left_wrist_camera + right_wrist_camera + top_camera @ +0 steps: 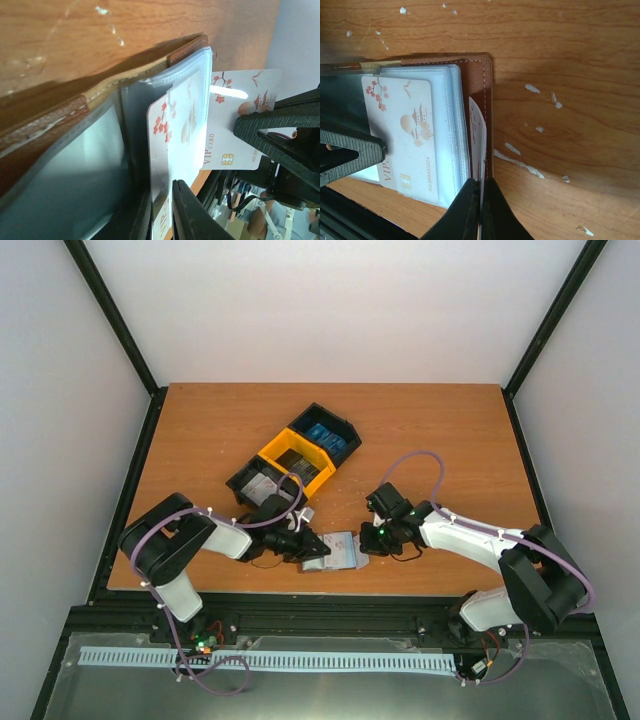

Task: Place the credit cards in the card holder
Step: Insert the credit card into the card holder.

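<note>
One black-and-yellow tray (pixel 296 455) with three compartments sits farther back on the table (pixel 430 430), apart from the open wallet (pixel 340 552) at the near edge. Two white cards show there. The flat card (pixel 402 135) lies on the sleeves (pixel 452 125) inside the barely parted left gripper (pixel 161 197); whether it grips I cannot tell. The right gripper (pixel 480 182) pinches the upright card (pixel 476 135) at the wallet's right side.
</note>
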Tool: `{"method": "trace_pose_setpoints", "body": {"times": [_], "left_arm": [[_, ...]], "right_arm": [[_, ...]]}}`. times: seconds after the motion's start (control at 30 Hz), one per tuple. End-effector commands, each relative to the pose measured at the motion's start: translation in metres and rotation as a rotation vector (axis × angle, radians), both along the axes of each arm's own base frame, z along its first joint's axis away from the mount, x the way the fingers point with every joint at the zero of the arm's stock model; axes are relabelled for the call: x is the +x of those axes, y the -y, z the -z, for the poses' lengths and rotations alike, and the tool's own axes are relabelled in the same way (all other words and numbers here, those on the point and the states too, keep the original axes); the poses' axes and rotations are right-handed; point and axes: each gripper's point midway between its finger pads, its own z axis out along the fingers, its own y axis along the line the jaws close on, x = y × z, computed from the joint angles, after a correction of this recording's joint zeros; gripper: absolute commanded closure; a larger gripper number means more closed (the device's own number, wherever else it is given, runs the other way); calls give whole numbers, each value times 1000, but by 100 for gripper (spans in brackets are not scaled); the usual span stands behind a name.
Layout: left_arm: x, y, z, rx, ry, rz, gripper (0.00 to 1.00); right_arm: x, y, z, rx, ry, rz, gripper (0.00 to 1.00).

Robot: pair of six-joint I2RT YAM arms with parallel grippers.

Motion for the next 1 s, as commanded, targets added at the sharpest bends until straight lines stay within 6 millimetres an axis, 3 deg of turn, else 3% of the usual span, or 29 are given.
{"method": "trace_pose_setpoints", "body": {"times": [0.0,0.3,0.47,0.53,0.73,0.97], "left_arm": [[4,3,-1,49,14,-10,83],[0,-15,-1,222,-23,-31,56],[-2,-20,-4,257,-42,-44,53],[0,-18,-8,250,-35,-41,56],[4,0,-20,169,-2,10,79],[4,2,-13,181,-2,24,90]], "right_arm": [[-11,11,17,-59,-44,-14,97],[-8,13,16,-72,-27,-16,97],[-7,12,17,-71,-25,-15,97],[-7,11,17,-69,-24,-15,97],[-6,10,18,-65,-26,-17,97],[-7,10,21,-66,-31,-19,97]]}}
